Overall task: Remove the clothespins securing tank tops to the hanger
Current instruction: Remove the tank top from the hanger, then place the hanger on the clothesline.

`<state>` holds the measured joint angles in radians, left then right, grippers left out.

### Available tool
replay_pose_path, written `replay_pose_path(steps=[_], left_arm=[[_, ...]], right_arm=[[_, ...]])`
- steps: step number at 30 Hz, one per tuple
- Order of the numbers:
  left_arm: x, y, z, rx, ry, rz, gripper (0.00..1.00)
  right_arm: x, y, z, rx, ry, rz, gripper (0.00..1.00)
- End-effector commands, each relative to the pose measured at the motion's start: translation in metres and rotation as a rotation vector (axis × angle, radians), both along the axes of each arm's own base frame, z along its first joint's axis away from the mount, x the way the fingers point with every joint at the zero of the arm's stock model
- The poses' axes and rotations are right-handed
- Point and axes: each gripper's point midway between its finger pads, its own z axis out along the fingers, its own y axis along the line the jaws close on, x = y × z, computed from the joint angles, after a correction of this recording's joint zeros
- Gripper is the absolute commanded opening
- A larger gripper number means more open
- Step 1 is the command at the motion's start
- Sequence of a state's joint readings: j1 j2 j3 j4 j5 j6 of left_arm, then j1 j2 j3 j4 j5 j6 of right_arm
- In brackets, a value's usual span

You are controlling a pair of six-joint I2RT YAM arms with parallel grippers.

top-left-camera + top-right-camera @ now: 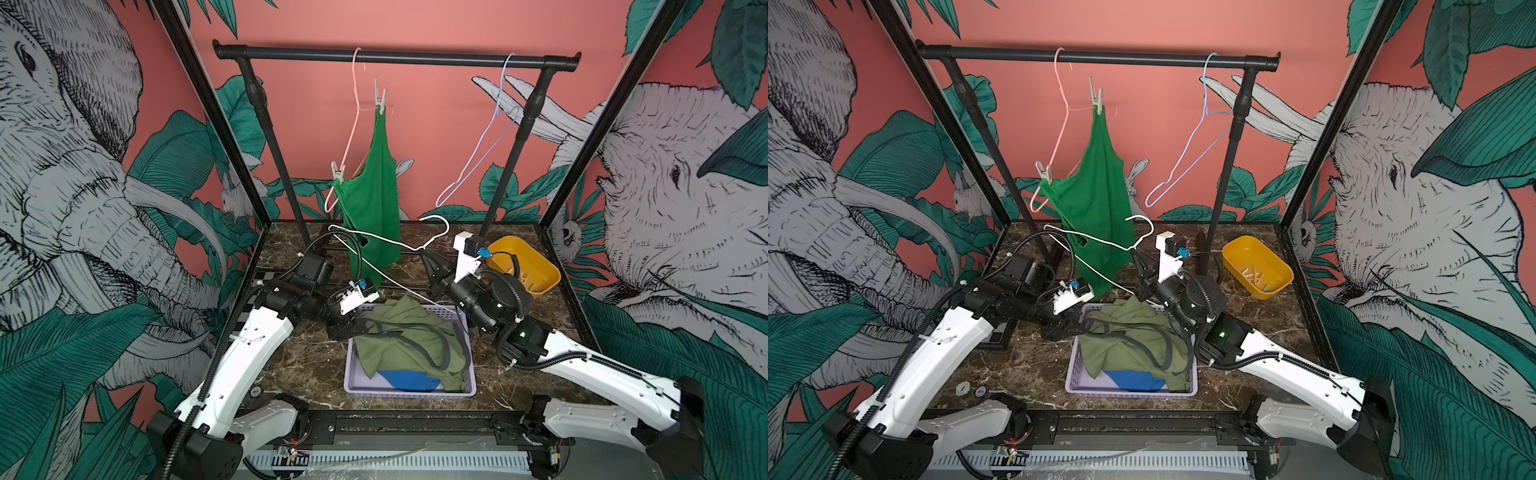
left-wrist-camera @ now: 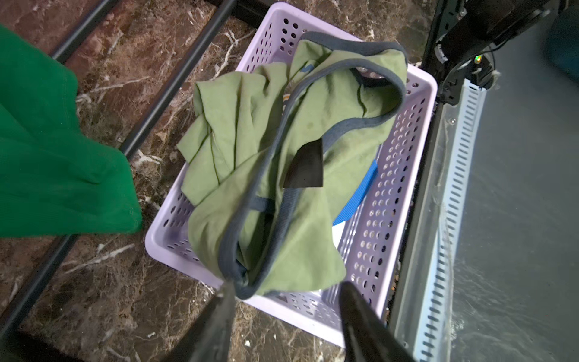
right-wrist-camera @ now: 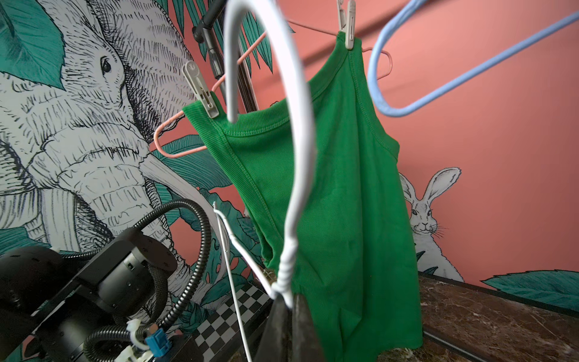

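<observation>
A bright green tank top [image 1: 370,195] hangs from a pink hanger [image 1: 353,124] on the black rail, pinned by two pale clothespins: one at the upper strap [image 1: 380,97], one at the lower strap [image 1: 338,172]. The right wrist view shows both clothespins [image 3: 202,91] [image 3: 347,25]. My right gripper [image 3: 289,301] is shut on the twisted neck of a bare white hanger [image 3: 300,125], in front of the green top. An olive tank top [image 2: 250,131] with grey trim lies in the lavender basket [image 2: 175,250] over a blue one [image 2: 360,191]. My left gripper [image 2: 286,291] is open at the basket's edge, one finger near the grey trim.
An empty blue hanger [image 1: 482,149] hangs at the right of the rail [image 1: 291,53]. A yellow bin [image 1: 1233,251] at the back right holds loose clothespins [image 1: 1254,276]. The rack's black uprights and floor bars stand behind the basket on the marble table [image 1: 307,365].
</observation>
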<state>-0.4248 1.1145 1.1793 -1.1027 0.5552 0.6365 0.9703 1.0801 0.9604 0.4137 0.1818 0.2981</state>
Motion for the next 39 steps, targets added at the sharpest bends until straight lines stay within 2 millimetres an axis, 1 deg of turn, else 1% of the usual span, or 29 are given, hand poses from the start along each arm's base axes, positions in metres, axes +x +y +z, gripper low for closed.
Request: replay_pose_path(steps=[1, 3, 7, 9, 12, 14, 17, 19, 21, 22, 23, 26, 27, 28, 31, 33, 36, 38, 39], left_arm=[[-0.023, 0.003, 0.018, 0.005, 0.013, -0.096, 0.73], [-0.036, 0.0, 0.034, -0.033, 0.042, -0.154, 0.82], [-0.06, -0.002, 0.065, -0.077, 0.054, -0.24, 0.9], [-0.071, -0.002, 0.083, -0.1, 0.032, -0.28, 0.92], [-0.081, -0.003, 0.111, -0.155, -0.018, -0.311, 0.93], [-0.086, -0.004, 0.128, -0.188, -0.059, -0.326, 0.93], [-0.087, -0.007, 0.156, -0.246, -0.136, -0.335, 0.92], [-0.079, -0.01, 0.17, -0.263, -0.201, -0.321, 0.92], [-0.062, -0.014, 0.187, -0.279, -0.283, -0.28, 0.92], [-0.056, -0.016, 0.193, -0.285, -0.316, -0.268, 0.92], [-0.048, -0.018, 0.202, -0.299, -0.361, -0.256, 0.92], [-0.028, -0.024, 0.227, -0.329, -0.467, -0.217, 0.93], [-0.025, -0.025, 0.232, -0.332, -0.482, -0.214, 0.93], [-0.021, -0.025, 0.234, -0.328, -0.493, -0.205, 0.93], [0.001, -0.022, 0.239, -0.302, -0.536, -0.106, 0.94], [0.016, -0.015, 0.238, -0.268, -0.559, -0.021, 0.94], [0.021, -0.006, 0.241, -0.235, -0.594, 0.038, 0.95], [0.018, 0.002, 0.252, -0.223, -0.648, 0.06, 0.96], [0.018, 0.006, 0.258, -0.218, -0.678, 0.07, 0.96]], right_arm=[[-0.01, -0.018, 0.028, 0.009, -0.048, -0.012, 0.0], [-0.015, -0.023, 0.027, -0.027, -0.044, -0.01, 0.0], [-0.023, -0.032, 0.028, -0.089, -0.044, -0.007, 0.0], [-0.026, -0.036, 0.029, -0.121, -0.044, -0.004, 0.0], [-0.031, -0.044, 0.031, -0.171, -0.042, -0.013, 0.0], [-0.033, -0.049, 0.032, -0.212, -0.039, -0.018, 0.0], [-0.037, -0.053, 0.03, -0.297, -0.03, -0.015, 0.0], [-0.04, -0.054, 0.031, -0.346, -0.022, 0.002, 0.0], [-0.046, -0.056, 0.032, -0.37, -0.009, 0.026, 0.0], [-0.047, -0.055, 0.028, -0.383, 0.001, 0.038, 0.0], [-0.051, -0.058, 0.039, -0.368, -0.007, 0.045, 0.0], [-0.057, -0.06, 0.044, -0.38, -0.002, 0.067, 0.0], [-0.058, -0.062, 0.048, -0.372, -0.007, 0.062, 0.0], [-0.059, -0.063, 0.052, -0.36, -0.017, 0.06, 0.0], [-0.061, -0.067, 0.073, -0.324, -0.054, 0.047, 0.0], [-0.057, -0.074, 0.089, -0.293, -0.077, -0.003, 0.0], [-0.05, -0.082, 0.11, -0.29, -0.104, -0.075, 0.0], [-0.043, -0.085, 0.12, -0.315, -0.106, -0.123, 0.0], [-0.041, -0.084, 0.122, -0.331, -0.107, -0.127, 0.0]])
